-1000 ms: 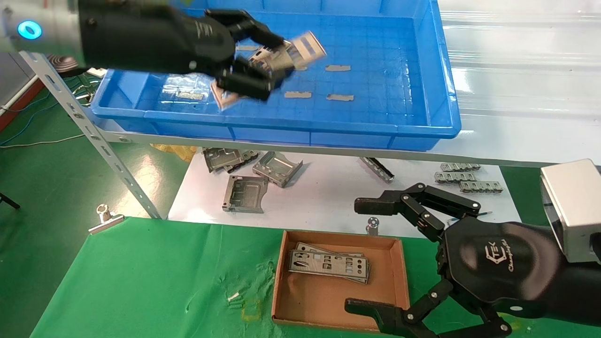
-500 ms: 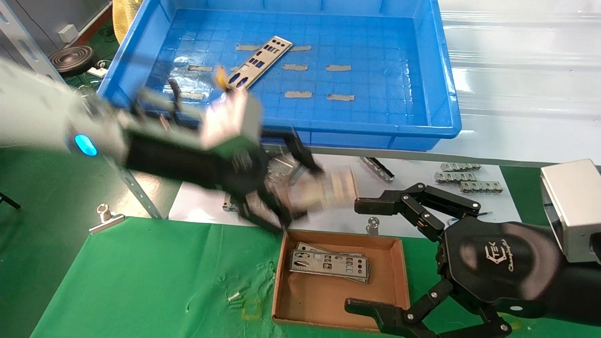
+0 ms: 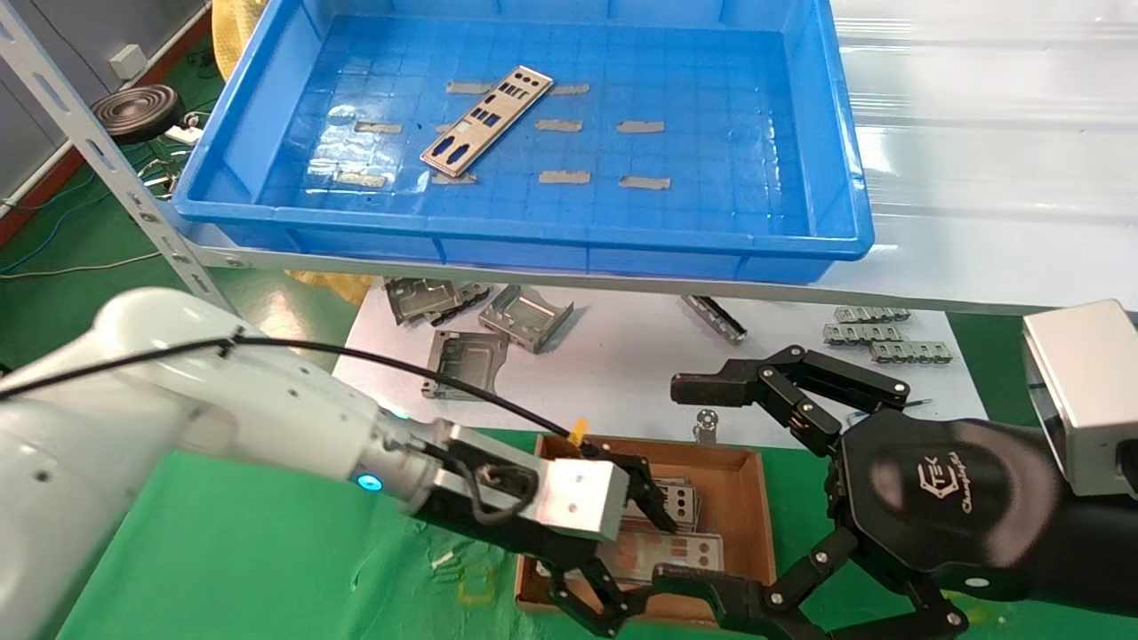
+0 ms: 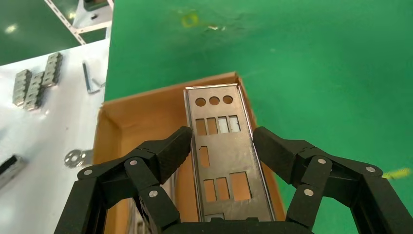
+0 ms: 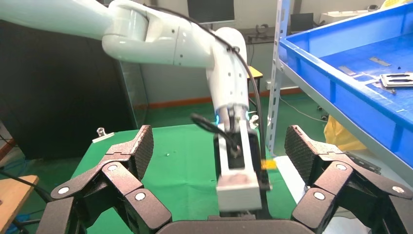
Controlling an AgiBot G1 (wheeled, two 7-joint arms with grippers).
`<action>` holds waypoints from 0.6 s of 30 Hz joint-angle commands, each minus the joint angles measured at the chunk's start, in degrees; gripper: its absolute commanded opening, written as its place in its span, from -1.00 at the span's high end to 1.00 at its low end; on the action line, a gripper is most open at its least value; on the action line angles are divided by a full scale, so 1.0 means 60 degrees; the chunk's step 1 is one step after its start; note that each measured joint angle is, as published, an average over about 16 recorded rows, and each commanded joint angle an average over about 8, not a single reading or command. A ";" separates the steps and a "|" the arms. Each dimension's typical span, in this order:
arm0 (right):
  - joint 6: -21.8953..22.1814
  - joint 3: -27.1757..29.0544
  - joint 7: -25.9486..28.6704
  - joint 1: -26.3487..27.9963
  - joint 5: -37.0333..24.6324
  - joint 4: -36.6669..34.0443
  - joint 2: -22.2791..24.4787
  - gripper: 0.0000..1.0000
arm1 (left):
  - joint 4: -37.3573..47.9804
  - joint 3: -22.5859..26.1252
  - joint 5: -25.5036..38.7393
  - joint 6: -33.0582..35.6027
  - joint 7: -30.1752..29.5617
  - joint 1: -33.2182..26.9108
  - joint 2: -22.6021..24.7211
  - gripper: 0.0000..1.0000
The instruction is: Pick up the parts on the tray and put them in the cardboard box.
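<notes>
One part [image 3: 476,129] lies flat on the floor of the tray [image 3: 836,178], set diagonally among short grey tape strips [image 3: 642,127]. We hold our left gripper [image 3: 622,551] over the cardboard box [image 3: 751,507], which sits on the green mat [image 3: 267,533] in front of the shelf. In the left wrist view, a plate [image 4: 224,156] sits between the two black fingers [image 4: 165,151], which stand on either side of its long edges. We cannot tell from that view whether the pads press the plate's edges or stand slightly clear of them. The plate's far end, with three round holes, reaches toward the box's far wall. In the head view, more plates [image 3: 680,498] already lie stacked inside the box, partly hidden by the gripper.

We keep our right gripper [image 3: 702,480] parked just beside the box on its right side, fingers [image 5: 131,151] spread wide and holding nothing.

Folded brackets [image 3: 524,316] and ridged strips [image 3: 876,333] lie on the white sheet [image 3: 622,373] under the shelf.
</notes>
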 commanded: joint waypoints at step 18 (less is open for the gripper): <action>0.0001 -0.0002 -0.0001 0.0000 0.0001 0.0000 0.0001 -1.00 | -0.0043 0.0871 -0.0458 -0.2475 0.1405 0.0587 0.0352 -1.00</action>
